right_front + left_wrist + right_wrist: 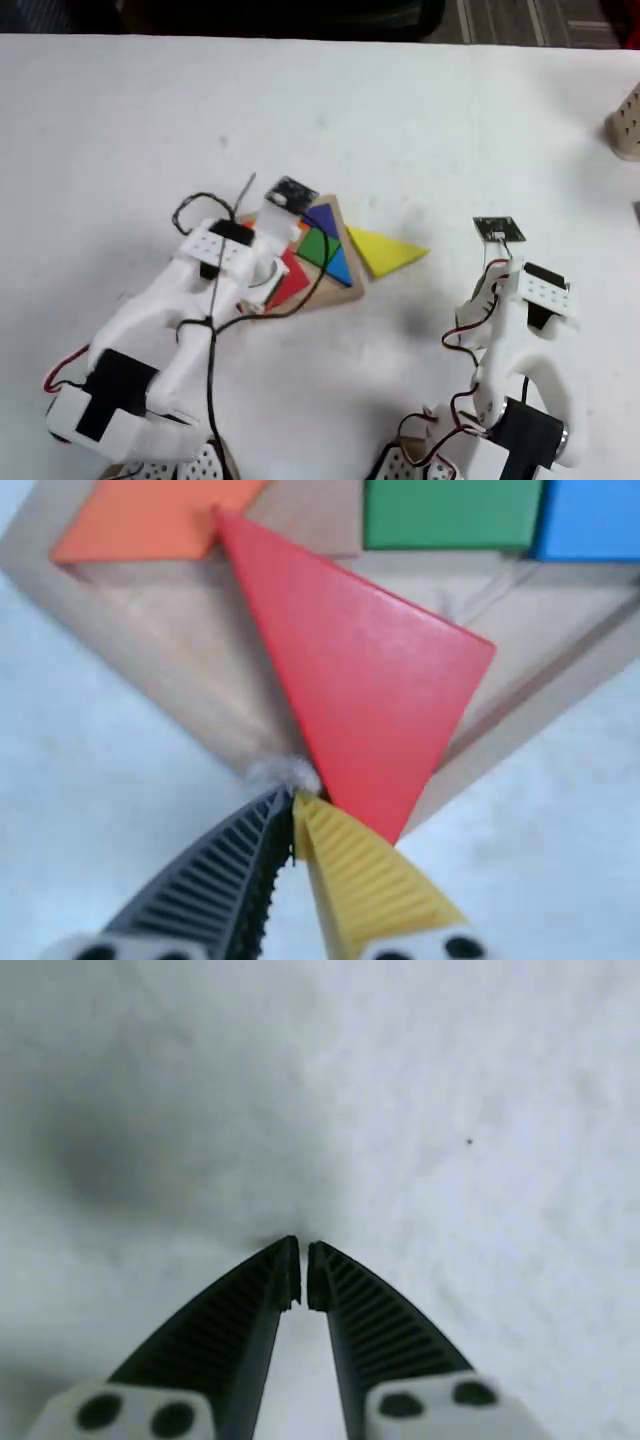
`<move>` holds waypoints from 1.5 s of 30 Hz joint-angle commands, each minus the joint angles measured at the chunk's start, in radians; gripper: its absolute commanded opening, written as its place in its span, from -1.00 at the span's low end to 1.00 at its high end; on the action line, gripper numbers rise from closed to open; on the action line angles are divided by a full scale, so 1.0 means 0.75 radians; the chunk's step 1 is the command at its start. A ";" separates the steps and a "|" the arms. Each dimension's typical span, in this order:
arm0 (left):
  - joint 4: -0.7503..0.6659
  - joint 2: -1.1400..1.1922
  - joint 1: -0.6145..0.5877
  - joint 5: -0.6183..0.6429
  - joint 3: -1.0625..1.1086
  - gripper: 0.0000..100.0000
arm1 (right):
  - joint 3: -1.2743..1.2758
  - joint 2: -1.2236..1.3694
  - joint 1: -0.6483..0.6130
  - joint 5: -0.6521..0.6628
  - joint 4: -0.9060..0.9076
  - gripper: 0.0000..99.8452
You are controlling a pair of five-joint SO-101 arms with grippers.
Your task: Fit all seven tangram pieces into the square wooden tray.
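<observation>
The high view looks down over the white table (120, 120). The left wrist view sits close above the square wooden tray (180, 670), sharing its red triangular piece (370, 690) with the high view. The right wrist view faces the table, very near.

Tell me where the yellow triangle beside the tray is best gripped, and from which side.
Probably from above, pinching across the pointed corner of the yellow triangle that faces away from the wooden tray. It lies flat on the table, so only its thin edges offer hold, and its other end sits close against the tray's rim.
</observation>
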 commanded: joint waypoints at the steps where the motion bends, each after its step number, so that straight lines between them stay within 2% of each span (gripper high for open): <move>1: 0.014 -0.009 0.132 -0.002 0.002 -0.96 | -0.002 -0.050 -0.028 0.014 -0.015 -0.96; 11: -0.082 -0.032 0.132 0.002 -0.018 -0.96 | 0.000 -0.050 -0.030 0.016 -0.015 -0.96; 15: -0.080 -0.189 0.028 0.018 -0.029 -0.96 | 0.000 -0.050 -0.030 0.016 -0.015 -0.96; 18: -0.092 -0.347 -0.036 0.133 0.006 -0.96 | 0.000 -0.050 -0.030 0.016 -0.015 -0.96; 21: -0.166 -0.510 -0.034 0.186 0.110 -0.96 | 0.000 -0.050 -0.032 0.016 -0.015 -0.96; 24: -0.274 -0.641 0.066 0.186 0.239 -0.96 | 0.000 -0.050 -0.032 0.016 -0.015 -0.96; 27: -0.411 -0.690 0.271 0.188 0.362 -0.96 | 0.002 -0.050 -0.032 0.016 -0.015 -0.96; 30: -0.509 -0.641 0.408 0.190 0.389 -0.96 | 0.002 -0.050 -0.032 0.016 -0.015 -0.96; 34: -0.528 -0.394 0.437 0.229 0.303 -0.96 | 0.008 -0.050 -0.032 0.016 -0.015 -0.96; 39: -0.475 -0.111 0.334 0.229 0.139 -0.96 | 0.008 -0.050 -0.032 0.016 -0.015 -0.96; 45: -0.395 -0.097 0.214 0.229 0.078 -0.96 | 0.008 -0.050 -0.032 0.016 -0.015 -0.96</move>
